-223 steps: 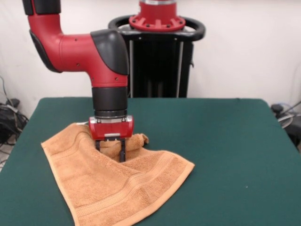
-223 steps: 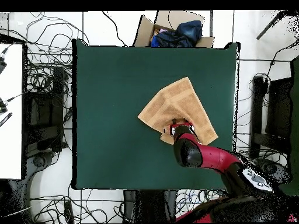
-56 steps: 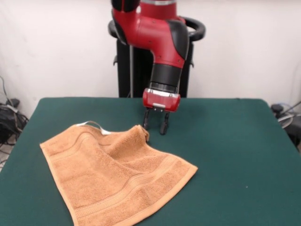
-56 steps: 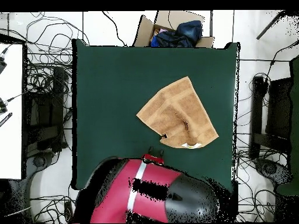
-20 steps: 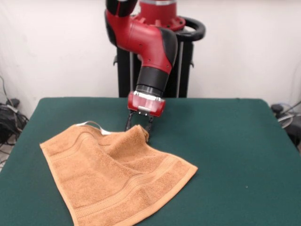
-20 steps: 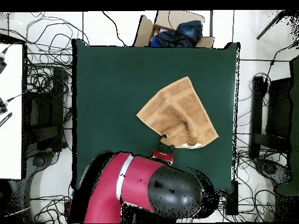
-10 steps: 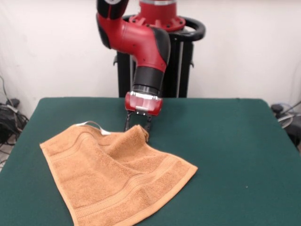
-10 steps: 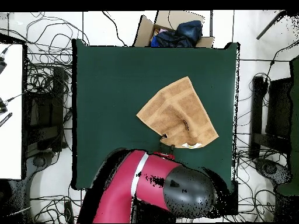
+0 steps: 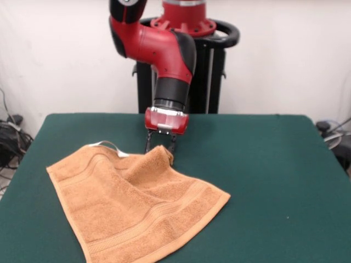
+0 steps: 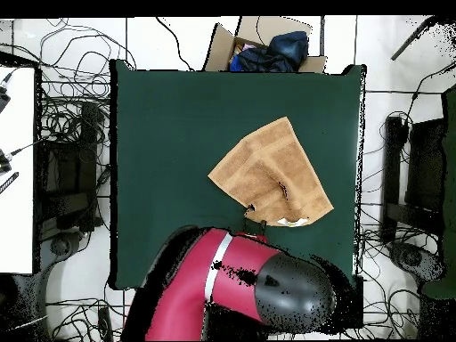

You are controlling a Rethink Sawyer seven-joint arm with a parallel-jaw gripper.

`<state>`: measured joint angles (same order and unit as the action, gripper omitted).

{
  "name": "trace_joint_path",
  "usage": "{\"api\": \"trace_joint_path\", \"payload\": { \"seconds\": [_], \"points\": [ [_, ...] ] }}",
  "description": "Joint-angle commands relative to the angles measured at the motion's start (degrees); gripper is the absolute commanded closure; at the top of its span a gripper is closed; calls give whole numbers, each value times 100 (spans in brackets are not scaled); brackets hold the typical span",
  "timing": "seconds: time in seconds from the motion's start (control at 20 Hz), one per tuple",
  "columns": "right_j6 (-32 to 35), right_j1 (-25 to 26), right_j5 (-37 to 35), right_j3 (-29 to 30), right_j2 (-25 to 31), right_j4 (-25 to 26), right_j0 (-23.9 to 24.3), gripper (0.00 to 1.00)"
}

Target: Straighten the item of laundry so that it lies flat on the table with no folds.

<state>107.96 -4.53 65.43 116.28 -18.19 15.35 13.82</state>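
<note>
The orange-tan towel (image 9: 131, 208) lies on the left half of the green table (image 9: 274, 181), mostly spread out. A raised fold runs up to its far corner (image 9: 163, 153), and soft wrinkles show around its middle. The white loop tag (image 9: 109, 145) sticks out at the far edge. My gripper (image 9: 160, 147) hangs just behind that raised corner, low over the table. Its fingers are apart with the corner in front of them, and I cannot tell if they touch it. In the overhead view the towel (image 10: 272, 174) lies right of centre and the gripper (image 10: 254, 220) is at its bottom corner.
The black pedestal (image 9: 186, 71) stands behind the table's far edge. A cardboard box with dark blue cloth (image 10: 267, 44) sits beyond the table's top edge in the overhead view. Cables (image 10: 71, 134) lie on the floor around the table.
The gripper has let go of the towel's middle fold, drawn back, and now moved left in the front view to the raised far corner. The towel has not moved in the last seconds.
</note>
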Motion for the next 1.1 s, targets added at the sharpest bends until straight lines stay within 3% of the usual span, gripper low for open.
{"api": "trace_joint_path", "payload": {
  "seconds": [0.05, 1.1],
  "points": [
    [707, 352, -300, -980, 570, -101, -76, 0],
    [313, 709, -371, -1513, 314, 54, -215, 0]
  ]
}}
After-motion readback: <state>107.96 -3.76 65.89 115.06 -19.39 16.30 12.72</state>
